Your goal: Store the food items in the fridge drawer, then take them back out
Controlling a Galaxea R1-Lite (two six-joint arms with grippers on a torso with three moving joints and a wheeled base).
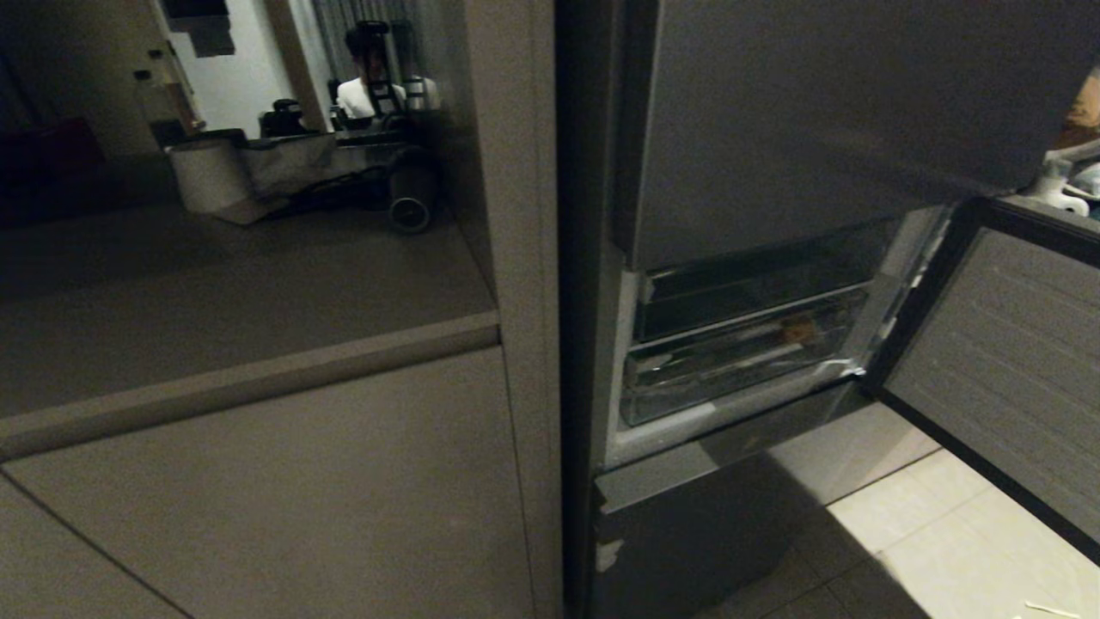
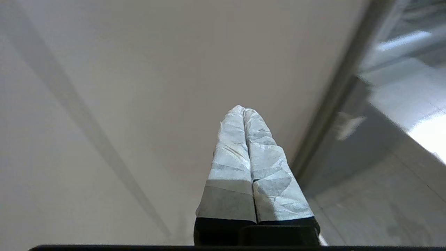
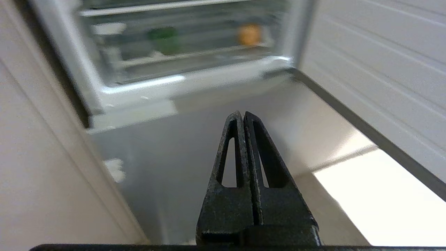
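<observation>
Clear plastic marks the fridge drawer [image 1: 739, 357], which sits pushed in behind the open lower door [image 1: 1005, 370], its long axis running across the fridge opening and its low front lip facing out toward the robot. Inside it, toward the door side, lies an orange fruit-like lump [image 1: 799, 329], rounded enough that no pointing direction can be told; the right wrist view also shows a blurred green item [image 3: 163, 36] further along the drawer. By my reading the storing half looks done and the taking-out half is about to begin. The right pincer [image 3: 243, 116] is pressed shut and empty, hanging low before the fridge, well apart from the drawer. The left pincer [image 2: 243, 111] is likewise shut on nothing, facing a plain cabinet panel [image 2: 139, 87]. Next, the drawer probably needs pulling out by its lip, then a pincer must open wide for the lump.
</observation>
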